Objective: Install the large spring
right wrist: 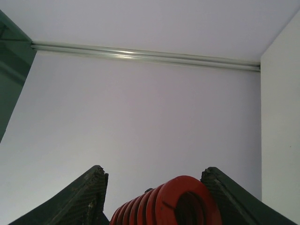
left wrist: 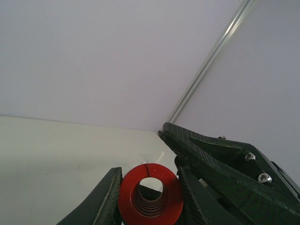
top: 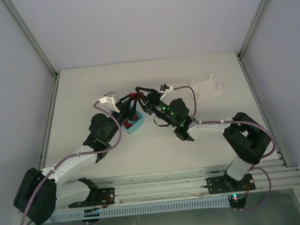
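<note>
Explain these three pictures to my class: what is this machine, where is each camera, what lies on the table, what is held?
A robot: two jointed arms, left arm and right arm, each ending in a two-fingered hand. One picture looks down from above; the other two come from cameras on the wrists. On the table lie a blue box and a white part. The left hand is shut on a red spring. The right hand has its fingers either side of that spring; whether it grips is unclear.
</note>
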